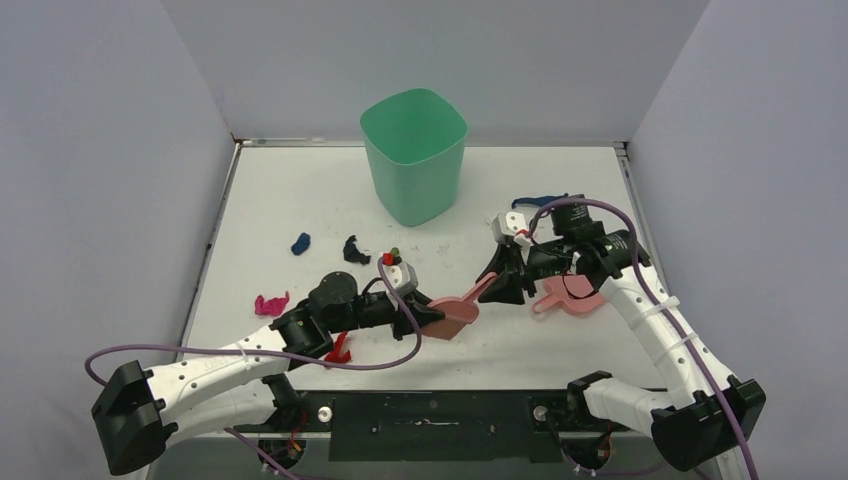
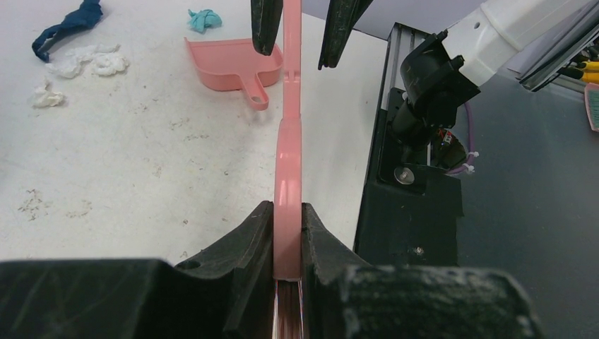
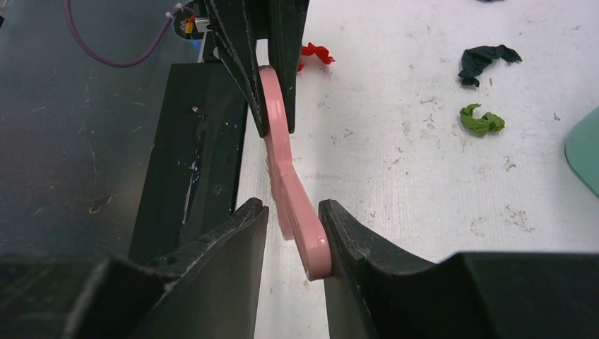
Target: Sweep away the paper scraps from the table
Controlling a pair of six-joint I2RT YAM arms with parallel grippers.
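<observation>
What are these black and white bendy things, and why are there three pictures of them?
They are two robot arms bolted to a white table. The wide picture is from a camera above and behind them. The other two come from little cameras on each arm's wrist, so you see its own jaws up close. On the table lie paper scraps in blue, black, red, magenta and green, a pink dustpan and a green bin. The left jaws are shut on a pink brush. The right jaws sit around its handle end, not squeezed tight yet: there's a gap on one side. It looks like one arm is passing the brush to the other, ready to sweep up.
</observation>
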